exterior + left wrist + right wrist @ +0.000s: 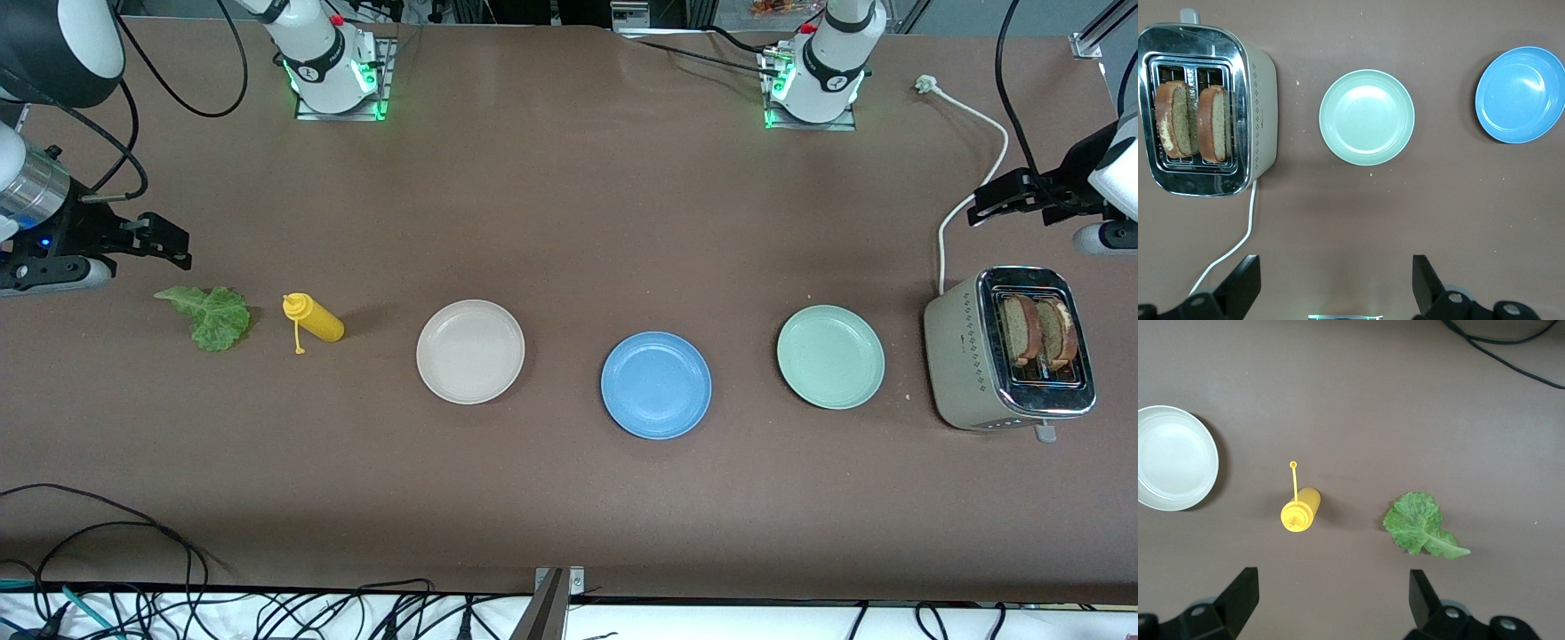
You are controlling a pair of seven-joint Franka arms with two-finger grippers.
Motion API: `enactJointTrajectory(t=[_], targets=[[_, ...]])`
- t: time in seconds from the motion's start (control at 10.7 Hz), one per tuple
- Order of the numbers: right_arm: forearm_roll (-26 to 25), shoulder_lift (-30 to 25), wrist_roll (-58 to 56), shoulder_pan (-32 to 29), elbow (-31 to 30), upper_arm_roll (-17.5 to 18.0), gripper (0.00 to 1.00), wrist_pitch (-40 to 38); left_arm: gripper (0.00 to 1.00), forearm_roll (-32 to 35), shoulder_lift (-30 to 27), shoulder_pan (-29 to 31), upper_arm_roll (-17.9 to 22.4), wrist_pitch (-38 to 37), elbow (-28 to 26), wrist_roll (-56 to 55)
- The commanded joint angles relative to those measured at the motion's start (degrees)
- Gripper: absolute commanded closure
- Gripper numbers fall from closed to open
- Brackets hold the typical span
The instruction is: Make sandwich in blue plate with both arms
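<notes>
Two bread slices (1038, 331) are sitting in the toaster (969, 356), three o'clock of the blue plate (656, 385); left hand (1336, 283) and right hand (1333, 600) are hanging wide open, holding nothing.

Brown table (569, 222): lettuce (212, 316), mustard btl (313, 319), beige plate (470, 351), blue plate (656, 385), mint plate (830, 356), toaster (969, 356) w/ bread (1036, 331).

We see only the upper halves of the two brown wholemeal bread slices (1038, 331); the rest sits hidden down in the slots of the silver-topped beige toaster (965, 360). At the front view's three o'clock edge the left arm's black two-finger gripper (1013, 197) is cut off past the wrist. The round mid-blue plate (1520, 94) nearly meets the left wrist view's edge.
</notes>
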Motion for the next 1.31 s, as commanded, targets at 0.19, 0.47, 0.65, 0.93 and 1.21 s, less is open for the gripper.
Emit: enactJointTrajectory(t=[0.19, 0.47, 0.65, 0.93, 1.21], targets=[[0.2, 0.3, 0.6, -0.3, 1.2, 0.1, 0.0, -0.9, 0.0, -0.4, -1.2, -0.5, 1.0, 0.3, -1.0, -0.5], [0.2, 0.3, 0.7, -0.3, 1.2, 0.1, 0.0, -1.0, 0.0, 0.4, -1.0, -0.5, 0.9, 0.4, -0.7, 0.2], [0.2, 0.3, 0.7, -0.3, 1.2, 0.1, 0.0, -0.9, 0.0, 0.6, -0.8, -0.3, 1.1, 0.4, 1.1, 0.0], [0.1, 0.9, 0.6, -0.3, 2.0, 0.1, 0.0, -0.9, 0.0, 0.6, -0.6, 0.4, 1.3, 0.3, 2.7, -0.3], [0.1, 0.9, 0.7, -0.3, 1.7, 0.1, 0.0, -1.1, 0.0, 1.4, -0.5, 0.4, 1.1, 0.3, 3.3, -0.3]])
